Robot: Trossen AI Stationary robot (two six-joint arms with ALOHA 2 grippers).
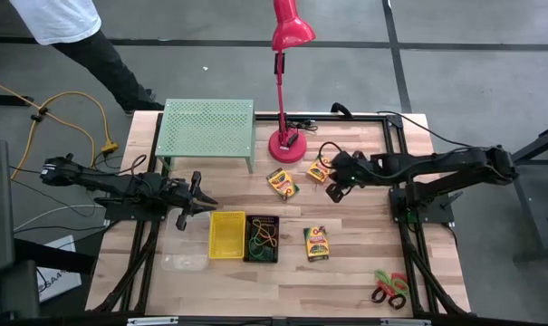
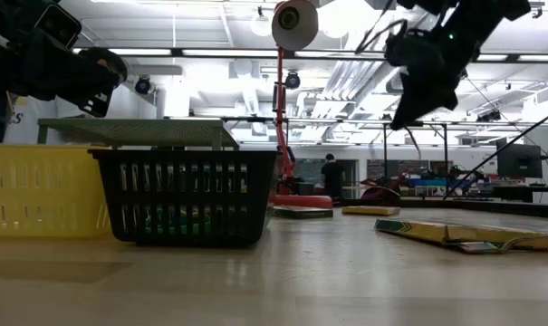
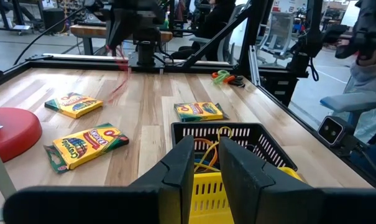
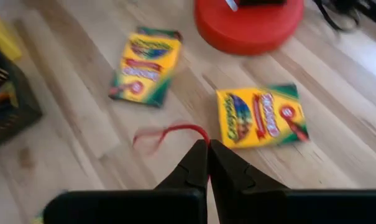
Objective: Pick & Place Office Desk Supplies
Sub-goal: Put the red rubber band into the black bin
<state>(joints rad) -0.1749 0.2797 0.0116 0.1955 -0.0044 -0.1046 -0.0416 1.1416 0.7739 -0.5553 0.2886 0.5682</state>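
Closest to the lens, your right gripper (image 4: 207,148) is pinched fully shut on the end of a thin red elastic loop (image 4: 169,132). The loop trails loose over the bare wood, above the middle of the tabletop (image 1: 364,254), towards its far edge.

The hold on that loop looks slight. A quick swing could flick it free, and it would likely land between the two yellow cardboard crayon boxes, one just beside the fingertips (image 4: 262,117) and one a little farther off (image 4: 144,65). The round red base of the desk lamp (image 4: 250,22) sits just past them, so lift before you travel or the dangling end may drag across a box or snag there.

The black mesh bin (image 1: 262,237), with coloured loops already in it, stands nearer the front edge, touching the yellow plastic bin (image 1: 226,234). Drop from too high and the loop could miss it or catch on its rim.

Your left gripper (image 1: 204,203) hovers partly open and empty just beside the yellow bin, so keep the two arms apart over the bins.

Open wood lies between the right gripper and the mesh bin. A third crayon box (image 1: 316,243) lies to the bin's right, and the red and green handled scissors (image 1: 389,288) are well clear at the front right corner.
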